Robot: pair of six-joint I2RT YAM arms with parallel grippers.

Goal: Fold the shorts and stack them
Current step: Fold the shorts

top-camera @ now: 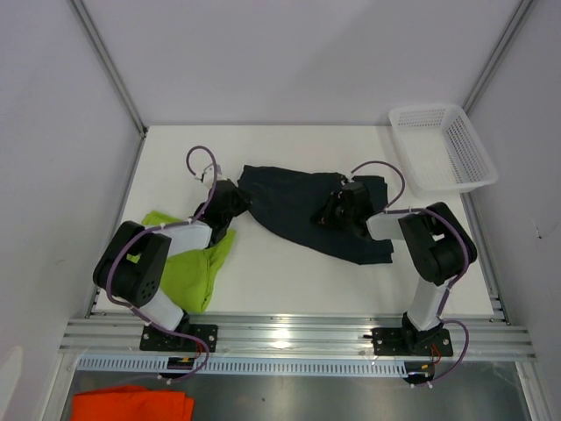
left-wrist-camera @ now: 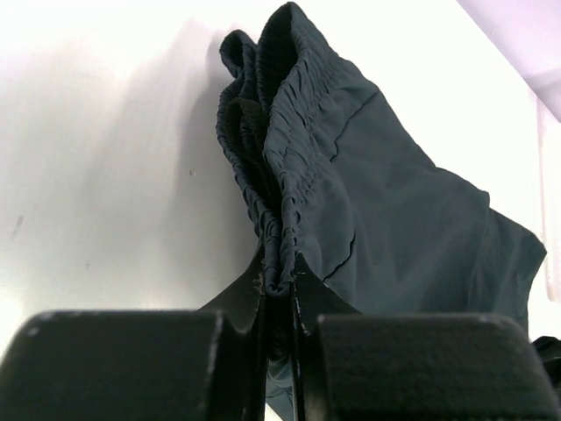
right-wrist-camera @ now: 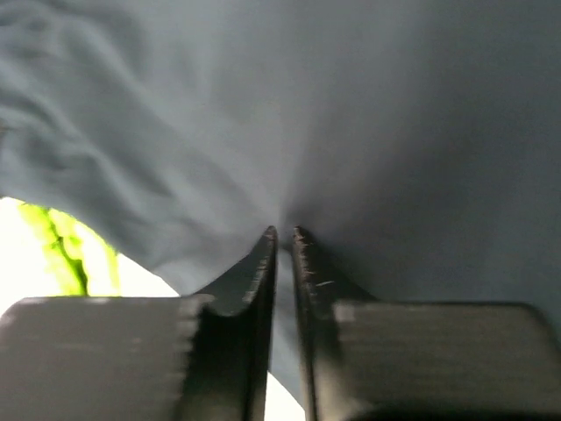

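Left gripper [left-wrist-camera: 280, 282] clamped on waistband of dark shorts [top-camera: 294, 215], right gripper [right-wrist-camera: 282, 235] pinching the middle; folding step in hand; next: lift both grippers together, lay edge over edge

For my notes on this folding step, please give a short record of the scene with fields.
left gripper: shut on waistband of dark shorts
right gripper: shut on dark shorts, near the middle
dark shorts: spread across table centre
green shorts: lying flat, near left of table
basket: far right corner
orange cloth: below table's near edge
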